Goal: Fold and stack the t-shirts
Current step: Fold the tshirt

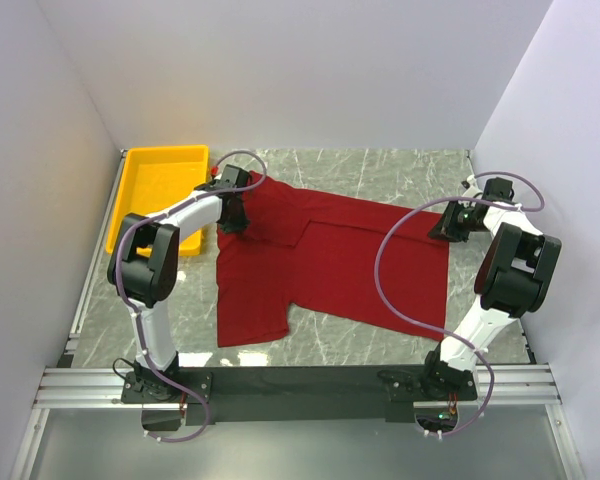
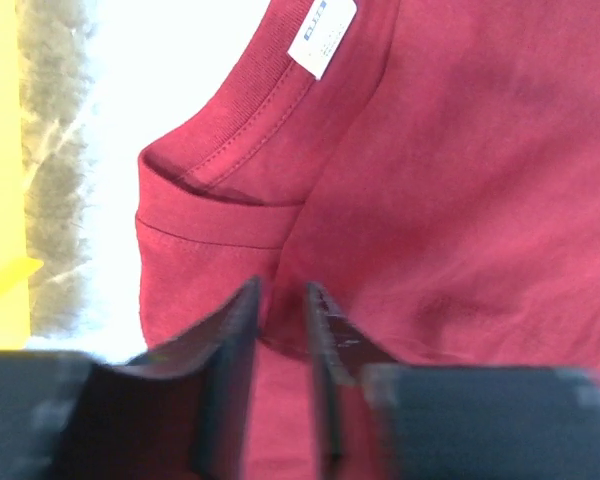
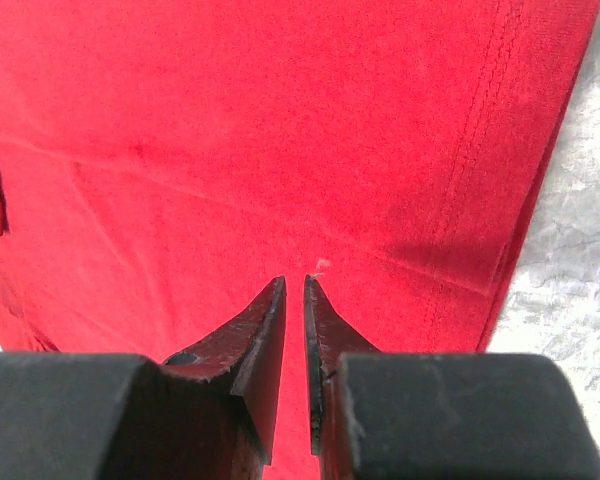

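1. Top external view: one plain dark red short-sleeved cloth t-shirt (image 1: pixel 330 260) lies partly folded on the grey marbled counter (image 1: pixel 400 165), between the two arms.
2. Orientation: the neck end of the t-shirt lies to the left and the bottom edge to the right.
3. Adjacent item: a yellow rectangular plastic tray (image 1: pixel 160 190) stands at the far left corner of the counter, just beside the neck end of the t-shirt.
4. Left hand (image 1: pixel 232 215): positioned at the neck end of the t-shirt.
   - Left wrist view: the black fingers (image 2: pixel 230 340) stand a narrow gap apart, with red cloth visible in the gap.
   - The ribbed collar (image 2: pixel 240 130) and the small white neck label (image 2: pixel 323 35) lie just beyond the tips.
   - No cloth is pinched.
5. Right hand (image 1: pixel 450 225): positioned at the right edge of the t-shirt.
   - Right wrist view: its fingers (image 3: pixel 255 340) leave only a thin slit.
   - The tips sit at the cloth near the stitched hem (image 3: pixel 485 130).
   - A grip on the cloth cannot be confirmed.
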Motion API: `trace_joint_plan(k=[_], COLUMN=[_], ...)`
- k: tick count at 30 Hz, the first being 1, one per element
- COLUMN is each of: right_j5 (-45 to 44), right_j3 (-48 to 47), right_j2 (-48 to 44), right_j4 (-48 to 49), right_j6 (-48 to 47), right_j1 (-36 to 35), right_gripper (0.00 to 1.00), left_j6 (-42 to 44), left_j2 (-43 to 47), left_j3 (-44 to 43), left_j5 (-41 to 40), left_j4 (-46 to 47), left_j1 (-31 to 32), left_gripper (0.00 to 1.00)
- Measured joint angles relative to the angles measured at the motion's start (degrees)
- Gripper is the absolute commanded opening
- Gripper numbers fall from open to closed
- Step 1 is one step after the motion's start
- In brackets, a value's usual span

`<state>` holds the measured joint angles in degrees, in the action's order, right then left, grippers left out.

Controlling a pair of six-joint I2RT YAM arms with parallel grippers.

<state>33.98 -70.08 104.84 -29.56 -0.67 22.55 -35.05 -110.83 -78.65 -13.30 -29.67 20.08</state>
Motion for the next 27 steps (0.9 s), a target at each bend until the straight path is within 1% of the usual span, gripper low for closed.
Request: trace_joint_plan(k=[1, 5, 7, 9, 11, 13, 15, 17, 20, 21, 24, 27], right_j5=[0.02, 0.15, 0.17, 0.15, 0.15, 0.15, 0.17, 0.2, 0.22, 0.33, 0.63, 0.79], right_j3=[0.09, 0.11, 0.11, 0.11, 0.11, 0.11, 0.09, 0.09, 0.02, 0.0, -0.11, -0.24], right_j2=[0.0, -0.04, -0.04, -0.04, -0.04, -0.04, -0.04, -0.04, -0.04, -0.07, -0.07, -0.07], right_j4=[-0.04, 0.0, -0.02, 0.0, 0.0, 0.0, -0.02, -0.04, -0.07, -0.07, -0.07, -0.13], right_j6=[0.0, -0.02, -0.02, -0.04, -0.24, -0.5, -0.94, -1.57, -2.21, -2.38, -2.75, -3.04], right_j1=[0.0, 0.0, 0.0, 0.0, 0.0, 0.0, 0.0, 0.0, 0.0, 0.0, 0.0, 0.0], right_gripper=[0.2, 0.2, 0.2, 0.2, 0.2, 0.21, 0.22, 0.23, 0.24, 0.24, 0.24, 0.25], left_j6=[0.39, 2.14, 3.45, 4.92, 6.56, 7.48, 7.89, 8.24, 8.35, 8.31, 7.82, 7.17], left_j2=[0.0, 1.25, 3.17, 5.35, 7.52, 8.2, 6.8, 3.28, -4.15, -6.67, -13.57, -19.52], left_j3=[0.0, 0.0, 0.0, -0.07, -0.42, -2.08, -6.19, -11.98, -20.35, -22.69, -27.85, -31.26], left_j5=[-0.11, 0.22, 1.29, 3.1, 5.73, 9.03, 12.11, 14.23, 16.55, 17.05, 18.45, 19.67], left_j4=[-0.09, -0.11, 0.52, 1.92, 4.55, 6.56, 7.8, 8.94, 11.43, 11.85, 12.11, 11.65], left_j1=[0.0, 0.0, 0.0, -0.02, -0.42, -1.09, -2.38, -3.87, -5.92, -6.49, -7.67, -8.41], left_gripper=[0.41, 0.49, 0.56, 0.62, 0.65, 0.7, 0.71, 0.68, 0.61, 0.57, 0.52, 0.51])
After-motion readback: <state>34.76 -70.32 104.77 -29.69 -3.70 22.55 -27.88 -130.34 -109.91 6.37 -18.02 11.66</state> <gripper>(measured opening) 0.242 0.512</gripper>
